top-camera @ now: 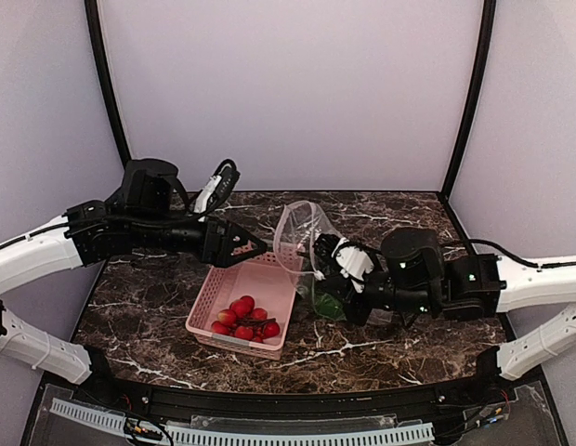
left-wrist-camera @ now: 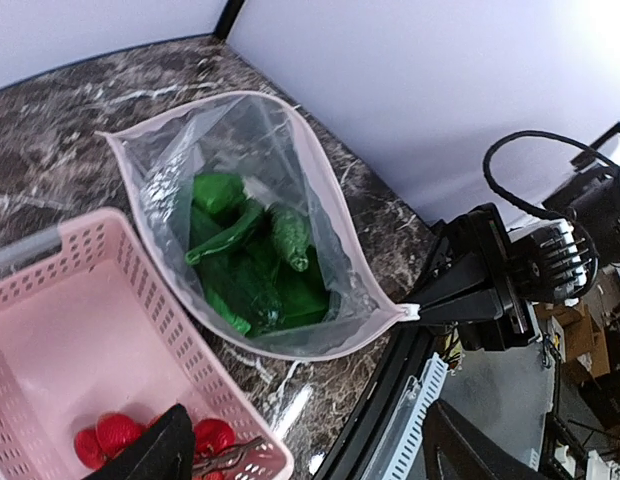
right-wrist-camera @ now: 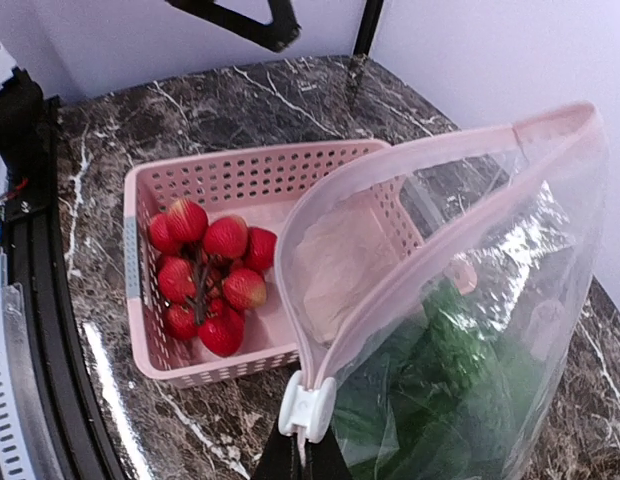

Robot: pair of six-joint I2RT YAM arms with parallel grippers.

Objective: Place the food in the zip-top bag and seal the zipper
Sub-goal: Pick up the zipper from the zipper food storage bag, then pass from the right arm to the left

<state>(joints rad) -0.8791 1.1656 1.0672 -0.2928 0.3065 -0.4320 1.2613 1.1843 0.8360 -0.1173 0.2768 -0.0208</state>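
My right gripper (right-wrist-camera: 302,462) is clenched on the white slider (right-wrist-camera: 308,405) at the end of the zipper (right-wrist-camera: 390,312). It props the zip-top bag (right-wrist-camera: 550,260) up near the frame's centre so the food (right-wrist-camera: 440,420) inside cannot spill. The mouth gapes, not yet sealed. My left gripper (left-wrist-camera: 305,425) hangs released above the pink basket (left-wrist-camera: 110,300), lower left.

Dark marble table (top-camera: 381,351), white veins running all over it, and two things are down on it. The pink basket (top-camera: 202,308) sits flat, a touch left of centre, its long side angled toward the back right. Just beside its right wall the bag (top-camera: 302,228) rests its bottom on the stone and stands tall, mouth open; whether the two touch, hard to tell.
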